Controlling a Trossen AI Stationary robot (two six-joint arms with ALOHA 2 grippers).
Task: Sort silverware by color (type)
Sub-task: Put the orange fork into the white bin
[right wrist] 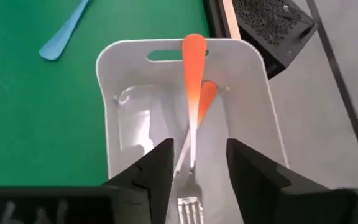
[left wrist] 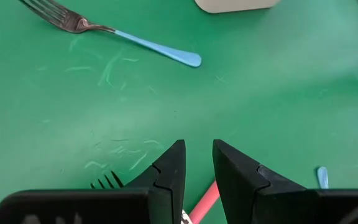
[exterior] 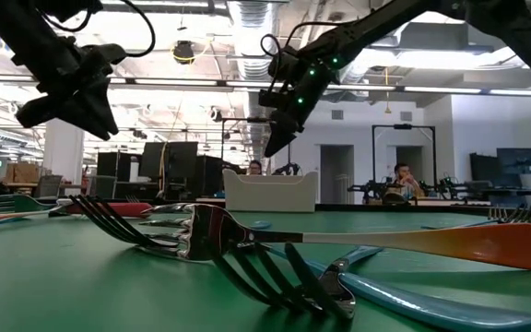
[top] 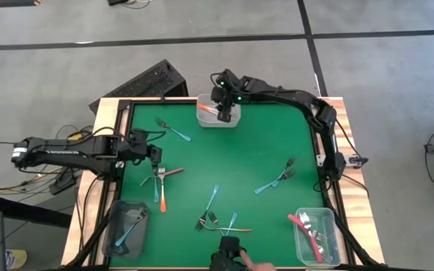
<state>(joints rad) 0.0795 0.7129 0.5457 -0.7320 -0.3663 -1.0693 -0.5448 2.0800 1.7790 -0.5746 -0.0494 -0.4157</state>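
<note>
Small forks with blue, orange or red-pink handles lie scattered on the green table (top: 262, 143). My right gripper (right wrist: 196, 168) hovers open above the clear far bin (right wrist: 120, 68), also seen in the high view as the far bin (top: 206, 117). In the bin, an orange fork (right wrist: 192, 81) leans its handle tip on the left wall, and a second orange fork (right wrist: 207, 93) lies beside it. My left gripper (left wrist: 199, 165) is open and raised over the table's left part, above a red-pink fork (left wrist: 205, 200). A blue fork (left wrist: 154, 45) lies beyond it.
A near-left bin (top: 126, 226) holds a blue fork, and a near-right bin (top: 316, 235) holds red-pink forks. More forks lie at mid-table (top: 213, 199) and toward the right (top: 277, 181). A person's hand (top: 261, 265) shows at the near edge. A black box (top: 145, 81) sits beyond the far-left corner.
</note>
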